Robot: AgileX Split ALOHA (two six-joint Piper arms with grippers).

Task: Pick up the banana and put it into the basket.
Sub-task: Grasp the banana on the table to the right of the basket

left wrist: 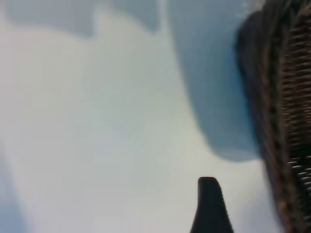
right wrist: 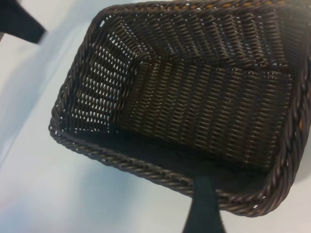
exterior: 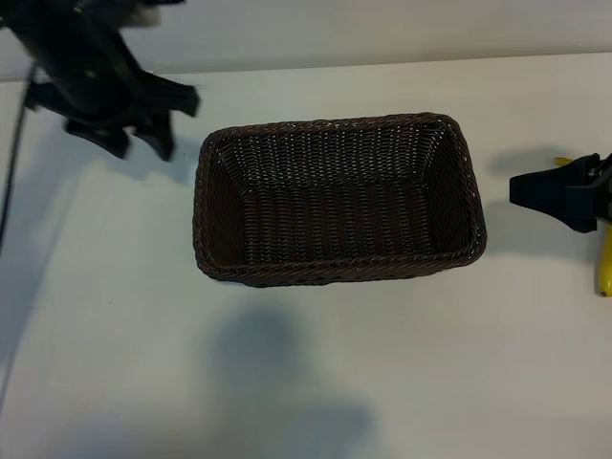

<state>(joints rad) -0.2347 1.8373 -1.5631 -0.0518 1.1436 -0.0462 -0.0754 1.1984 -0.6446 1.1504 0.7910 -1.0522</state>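
The dark brown wicker basket (exterior: 339, 271) stands mid-table with nothing inside it. Only part of the yellow banana (exterior: 604, 270) shows, lying on the table at the far right edge, partly under my right arm. My right gripper (exterior: 521, 190) hovers just right of the basket and points at it, open and holding nothing. In the right wrist view one finger (right wrist: 203, 206) crosses the basket rim (right wrist: 146, 170). My left gripper (exterior: 139, 143) hangs open and blurred off the basket's back left corner. The left wrist view shows one finger (left wrist: 210, 206) over bare table beside the basket wall (left wrist: 291, 121).
The white table (exterior: 287, 382) stretches in front of the basket, with a soft shadow on it. A dark cable (exterior: 11, 172) runs down the far left side.
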